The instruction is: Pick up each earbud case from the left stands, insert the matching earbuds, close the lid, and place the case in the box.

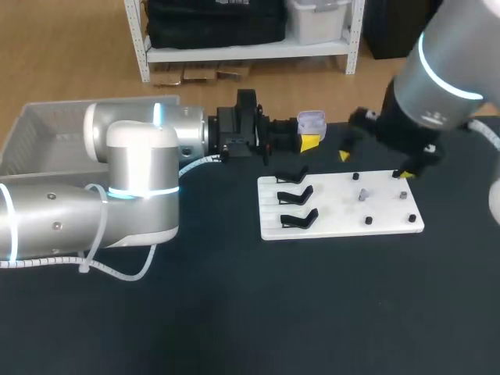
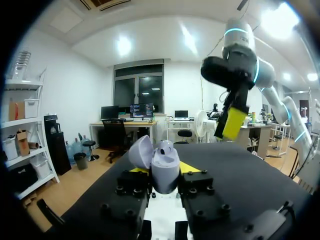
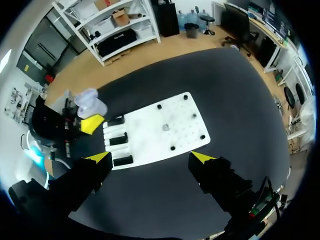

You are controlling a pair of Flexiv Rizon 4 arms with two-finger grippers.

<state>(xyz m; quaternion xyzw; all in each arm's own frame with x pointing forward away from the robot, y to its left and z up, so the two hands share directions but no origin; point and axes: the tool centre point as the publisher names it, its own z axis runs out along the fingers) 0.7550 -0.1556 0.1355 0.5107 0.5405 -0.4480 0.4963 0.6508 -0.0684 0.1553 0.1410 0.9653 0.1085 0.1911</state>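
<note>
A lavender earbud case (image 1: 311,120) with its lid open is held off the table behind the white board (image 1: 383,205); my left gripper (image 1: 309,137) is shut on it. In the left wrist view the case (image 2: 164,169) stands upright between the yellow tips, lid (image 2: 141,152) tipped back. My right gripper (image 1: 374,164) hangs open over the board's far edge with nothing between its fingers. From the right wrist view, this gripper (image 3: 150,158) is high above the board (image 3: 180,117), and the case (image 3: 89,102) is off to one side. A small grey earbud (image 1: 362,194) sits mid-board.
Three black stands (image 1: 297,197) line the board's left side, all bare. Several small black pegs (image 1: 367,221) dot its right half. A grey box (image 1: 43,133) sits at the far left behind my left arm. The dark tabletop (image 1: 312,312) spreads in front.
</note>
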